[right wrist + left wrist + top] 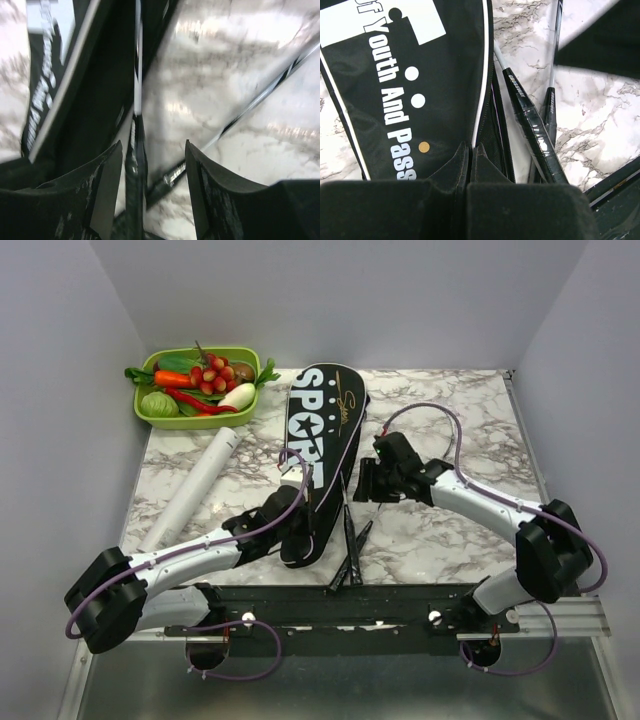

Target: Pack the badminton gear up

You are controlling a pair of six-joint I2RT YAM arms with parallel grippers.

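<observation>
Handles of both rackets point(350, 552) lie at six o'clock, just beside the near end of the bag point(322, 430), which the closed left fingers point(468, 187) pinch. Open right fingers point(153, 150) are still above the shafts. Best grip one shaft and slide it toward twelve o'clock. Tube point(195, 490) lies at ten on the desk point(450, 530).

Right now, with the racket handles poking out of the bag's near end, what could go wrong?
1. The right tool is open above a racket shaft; descending could snag it and drag it out.
2. The left tool is shut on the near edge of the black bag; a tug might spill the loose racket handles.
3. The white tube lies close to the left arm; a sweep could roll it away.
</observation>
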